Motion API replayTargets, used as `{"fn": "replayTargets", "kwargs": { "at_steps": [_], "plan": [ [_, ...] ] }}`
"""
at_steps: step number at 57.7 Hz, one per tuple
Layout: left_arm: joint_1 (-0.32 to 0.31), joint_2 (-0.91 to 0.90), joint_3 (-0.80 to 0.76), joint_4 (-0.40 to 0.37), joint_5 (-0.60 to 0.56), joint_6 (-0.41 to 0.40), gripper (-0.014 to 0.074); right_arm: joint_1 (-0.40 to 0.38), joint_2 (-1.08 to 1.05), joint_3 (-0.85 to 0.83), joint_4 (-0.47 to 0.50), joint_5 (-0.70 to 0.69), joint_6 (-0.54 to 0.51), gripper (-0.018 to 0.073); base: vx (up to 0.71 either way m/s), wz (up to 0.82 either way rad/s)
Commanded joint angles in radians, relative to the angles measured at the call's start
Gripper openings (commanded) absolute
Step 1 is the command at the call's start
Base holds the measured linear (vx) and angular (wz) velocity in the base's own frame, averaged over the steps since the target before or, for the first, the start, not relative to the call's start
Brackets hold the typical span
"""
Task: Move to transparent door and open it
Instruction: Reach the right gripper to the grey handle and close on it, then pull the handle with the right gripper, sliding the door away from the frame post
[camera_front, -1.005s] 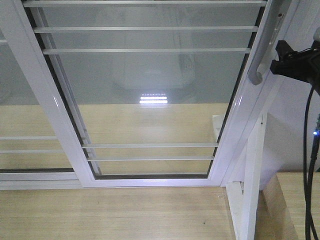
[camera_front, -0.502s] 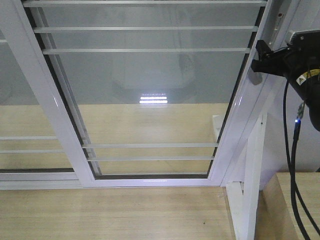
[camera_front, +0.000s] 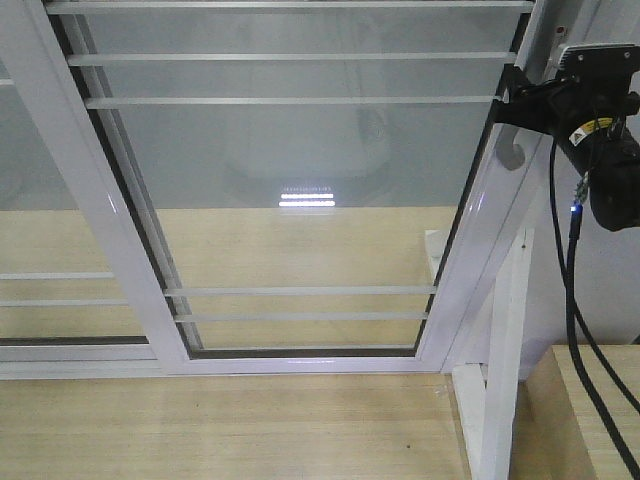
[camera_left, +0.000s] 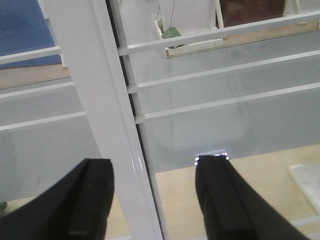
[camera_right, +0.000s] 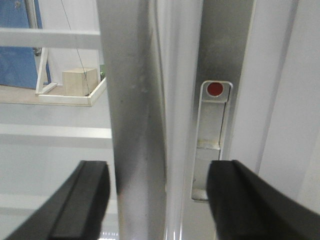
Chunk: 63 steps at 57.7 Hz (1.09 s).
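Note:
The transparent door (camera_front: 300, 160) fills the front view: glass in a white frame with thin white crossbars. Its curved grey handle (camera_front: 513, 152) runs down the right stile. My right gripper (camera_front: 512, 98) reaches in from the right at the handle. In the right wrist view it (camera_right: 160, 200) is open, and the handle (camera_right: 136, 110) stands between its black fingers (camera_right: 85, 200) without touching either. My left gripper (camera_left: 152, 200) is open too, facing a white upright frame bar (camera_left: 95, 100) with nothing held.
A second white-framed glass panel (camera_front: 40, 250) overlaps on the left. A lock plate with a red dot (camera_right: 215, 89) sits beside the handle. A white post (camera_front: 500, 380) and a wooden surface (camera_front: 590, 420) stand at lower right. Light wood floor (camera_front: 220, 430) lies below.
My right arm has moved left and downward from the right edge, and its fingers now sit at the door handle. The door has not moved.

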<state>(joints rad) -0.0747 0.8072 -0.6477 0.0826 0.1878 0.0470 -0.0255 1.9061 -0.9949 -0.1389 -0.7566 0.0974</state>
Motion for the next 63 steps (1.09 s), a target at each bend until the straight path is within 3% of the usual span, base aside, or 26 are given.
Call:
{"fn": "replayTargets", "kwargs": {
  "at_steps": [1, 8, 18, 34, 63],
  "plan": [
    [-0.005, -0.005, -0.035, -0.003, -0.075, -0.003, 0.0491, 0.004, -0.043, -0.032, 0.007, -0.084, -0.003, 0.0339, 0.00, 0.00],
    [-0.005, -0.005, -0.035, -0.003, -0.076, -0.003, 0.0491, 0.004, -0.024, -0.032, 0.008, -0.093, -0.001, 0.0189, 0.00, 0.00],
    [-0.005, -0.005, -0.035, -0.003, -0.076, -0.003, 0.0491, 0.004, -0.009, -0.032, 0.019, -0.122, -0.001, 0.0092, 0.00, 0.00],
    [-0.005, -0.005, -0.035, -0.003, -0.076, -0.003, 0.0491, 0.050, -0.006, -0.058, 0.011, -0.121, -0.005, 0.0088, 0.00, 0.00],
    [-0.005, -0.005, -0.035, -0.003, -0.076, -0.003, 0.0491, 0.185, 0.089, -0.268, 0.014, -0.034, -0.005, 0.0088, -0.02, -0.05]
  ]
}}
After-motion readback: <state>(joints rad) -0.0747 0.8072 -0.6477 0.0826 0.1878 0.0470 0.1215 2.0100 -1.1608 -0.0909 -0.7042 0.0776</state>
